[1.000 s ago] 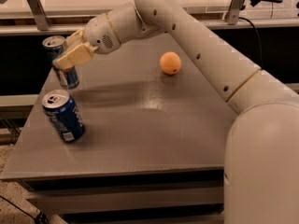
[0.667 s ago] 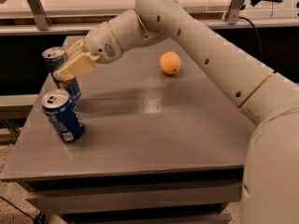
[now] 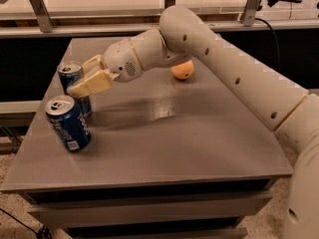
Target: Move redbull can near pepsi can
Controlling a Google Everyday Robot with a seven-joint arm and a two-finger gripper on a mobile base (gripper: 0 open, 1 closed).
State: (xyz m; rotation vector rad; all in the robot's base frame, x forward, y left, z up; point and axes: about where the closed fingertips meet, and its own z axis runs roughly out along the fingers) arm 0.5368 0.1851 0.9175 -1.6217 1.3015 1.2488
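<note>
Gripper (image 3: 82, 82) is at the left of the frame, at the end of your arm (image 3: 234, 68), which reaches in from the right edge and crosses the upper middle. Its two tan fingers (image 3: 94, 86) are drawn in narrow around the upper part of the redbull can (image 3: 69, 73). You can see the near finger lying across the can's front, just below the silver top, while the far one shows behind, to the right of the rim. So you have the can gripped, with nothing else in the tool.

The redbull can stands upright at the left side of the grey table (image 3: 179, 138), toward the left edge. The pepsi can (image 3: 69, 124) is directly below it in the frame, nearer the front, and it covers the redbull can's lower left. You cannot tell whether the two cans touch. The pepsi can looks tilted, with its top leaning toward the left.

An orange ball (image 3: 182, 70) rests on the table in the upper middle, partly hidden behind your arm and well apart from both cans.
</note>
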